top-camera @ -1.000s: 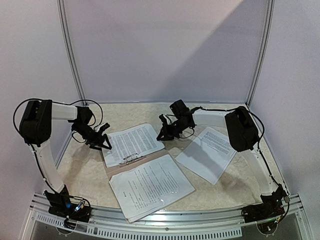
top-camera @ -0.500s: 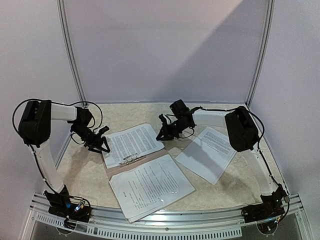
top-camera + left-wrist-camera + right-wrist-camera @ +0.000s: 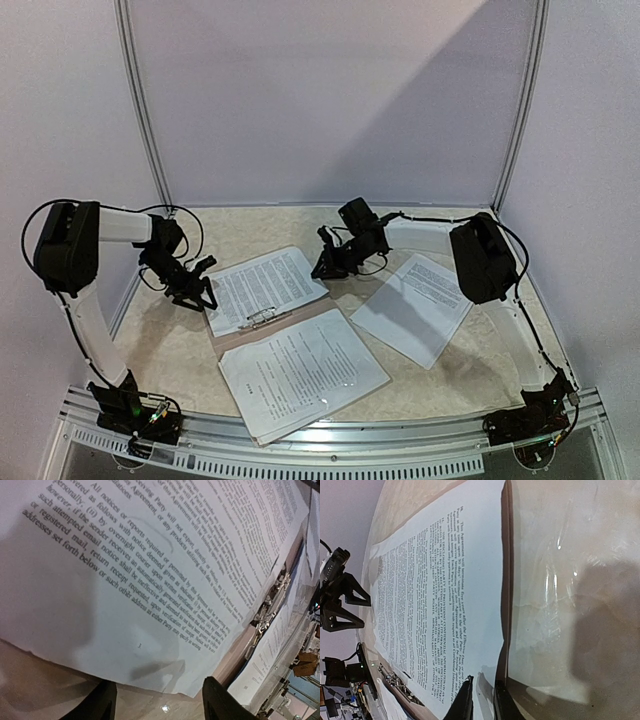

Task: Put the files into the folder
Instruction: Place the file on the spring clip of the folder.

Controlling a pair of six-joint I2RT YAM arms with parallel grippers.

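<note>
As the right gripper (image 3: 321,271) cracks apart and the left gripper (image 3: 204,294), spread, backs off, one file (image 3: 265,288) seems placed in the folder (image 3: 235,338).

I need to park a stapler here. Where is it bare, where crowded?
Bare: the back strip of table along the rear wall; the near-left patch between left arm and folder; the near-right patch between loose sheet and right arm. Crowded: the middle, with folder, sheets, left gripper, right gripper.

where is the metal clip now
In the top view, the metal clip sits left of centre on the folder, between the far sheet and the near stack.
</note>
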